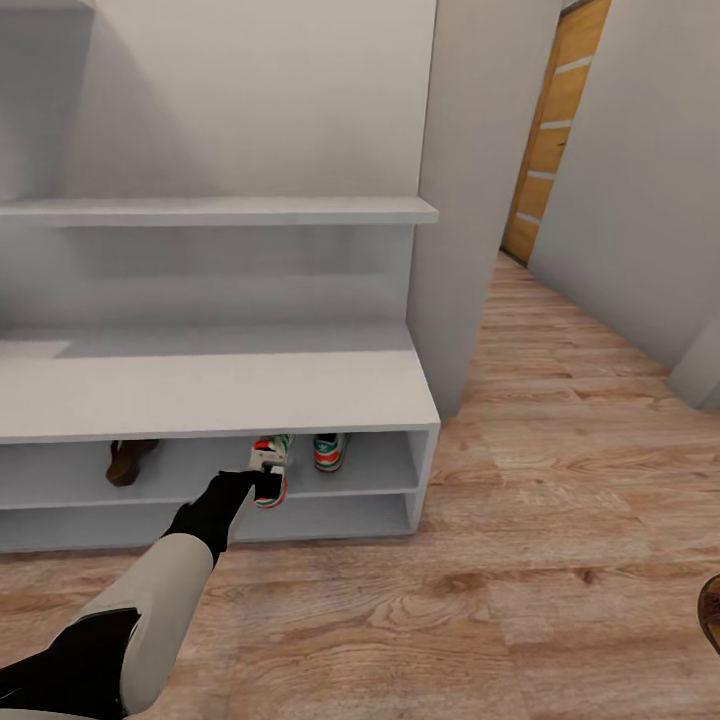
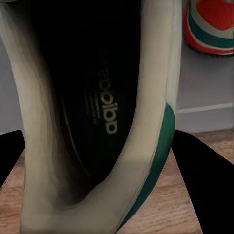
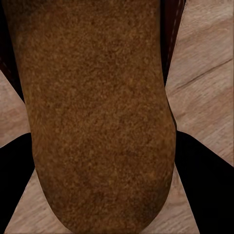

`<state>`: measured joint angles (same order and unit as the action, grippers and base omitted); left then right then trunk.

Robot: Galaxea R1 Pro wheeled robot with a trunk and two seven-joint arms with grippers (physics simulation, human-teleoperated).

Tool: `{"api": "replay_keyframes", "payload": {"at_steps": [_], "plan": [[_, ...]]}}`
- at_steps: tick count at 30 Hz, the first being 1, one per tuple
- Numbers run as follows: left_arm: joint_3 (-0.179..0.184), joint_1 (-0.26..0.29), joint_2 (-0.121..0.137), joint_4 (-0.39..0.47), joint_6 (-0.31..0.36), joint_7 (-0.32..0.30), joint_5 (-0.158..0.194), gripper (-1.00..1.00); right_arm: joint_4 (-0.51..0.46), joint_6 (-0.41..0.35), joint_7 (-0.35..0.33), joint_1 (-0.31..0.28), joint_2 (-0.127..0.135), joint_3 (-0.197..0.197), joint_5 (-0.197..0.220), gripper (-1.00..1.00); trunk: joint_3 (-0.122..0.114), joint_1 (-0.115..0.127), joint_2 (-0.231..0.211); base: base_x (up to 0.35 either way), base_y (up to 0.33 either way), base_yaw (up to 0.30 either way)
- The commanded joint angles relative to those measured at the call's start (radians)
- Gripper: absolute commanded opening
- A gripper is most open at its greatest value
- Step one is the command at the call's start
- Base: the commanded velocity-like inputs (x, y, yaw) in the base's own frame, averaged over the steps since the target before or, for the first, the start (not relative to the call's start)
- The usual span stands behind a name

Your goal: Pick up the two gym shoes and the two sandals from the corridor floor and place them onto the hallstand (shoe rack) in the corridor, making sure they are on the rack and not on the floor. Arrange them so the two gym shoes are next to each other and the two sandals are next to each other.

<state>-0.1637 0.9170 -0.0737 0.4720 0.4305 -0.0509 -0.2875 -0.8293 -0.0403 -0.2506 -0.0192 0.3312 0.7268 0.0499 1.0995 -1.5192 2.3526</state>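
Our left end effector (image 1: 266, 484) reaches to the front edge of the rack's (image 1: 220, 395) upper slot, pinching a sneaker (image 1: 270, 470) by its heel collar. In the left wrist view the fingers (image 2: 204, 180) flank the shoe (image 2: 97, 122), whose dark insole faces the camera. The second sneaker (image 1: 330, 450) already sits in the same slot, just beside the held one, and one sandal (image 1: 128, 458) lies farther left on that shelf.

Our right end effector (image 3: 100, 161) has its fingers either side of the other sandal's (image 3: 92, 107) tan footbed, above the floor (image 3: 204, 73); we cannot tell whether they press it. In the head view that sandal (image 1: 710, 610) peeks in at the right edge.

We judge the sneaker light, with a stiff sole and a soft, yielding upper. The padded collar gives a fair hold, though the shoe may swing from it. The sandal looks flat, thin and rather flexible, so we would grip across the footbed near its middle or heel, not by a strap, which could fold or slip.
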Motion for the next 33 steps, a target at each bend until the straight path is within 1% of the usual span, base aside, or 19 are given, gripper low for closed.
{"api": "replay_keyframes", "payload": {"at_steps": [1, 7, 13, 20, 24, 32, 33], "plan": [[-0.008, 0.000, -0.001, 0.002, 0.003, -0.006, -0.010, -1.00, -0.001, -0.004, -0.007, -0.001, 0.000, 0.003, 0.005, -1.00, 0.001, 0.000, 0.000, 0.161, 0.000, 0.000], [-0.008, 0.000, -0.001, 0.002, 0.002, -0.006, -0.009, -1.00, -0.001, -0.004, -0.007, -0.001, 0.000, 0.003, 0.005, -1.00, 0.001, 0.000, 0.000, 0.053, 0.000, 0.000], [-0.008, 0.000, -0.001, 0.000, -0.005, -0.006, -0.009, -1.00, -0.001, -0.004, -0.007, -0.001, 0.000, 0.003, 0.005, -1.00, 0.001, 0.000, 0.000, 0.175, 0.000, 0.000], [-0.008, -0.001, -0.001, 0.000, -0.006, -0.007, -0.009, -1.00, -0.001, -0.004, -0.007, -0.001, 0.000, 0.004, 0.005, -1.00, 0.001, 0.000, 0.000, 0.029, 0.000, 0.000], [-0.008, -0.001, -0.001, 0.000, -0.016, -0.007, -0.009, -1.00, -0.001, -0.004, -0.007, -0.001, 0.000, 0.005, 0.005, -1.00, 0.014, -0.016, 0.028, 0.001, 0.000, 0.000], [-0.008, -0.001, -0.001, 0.000, -0.019, -0.006, -0.009, -1.00, -0.001, -0.004, -0.007, -0.001, 0.000, 0.005, 0.005, -1.00, 0.051, -0.046, 0.084, 0.000, 0.000, 0.000], [-0.008, -0.001, -0.001, 0.000, -0.019, -0.006, -0.009, -1.00, -0.001, -0.004, -0.007, -0.001, 0.000, 0.004, 0.005, -1.00, 0.052, -0.046, 0.084, 0.000, 0.000, 0.000]]}}
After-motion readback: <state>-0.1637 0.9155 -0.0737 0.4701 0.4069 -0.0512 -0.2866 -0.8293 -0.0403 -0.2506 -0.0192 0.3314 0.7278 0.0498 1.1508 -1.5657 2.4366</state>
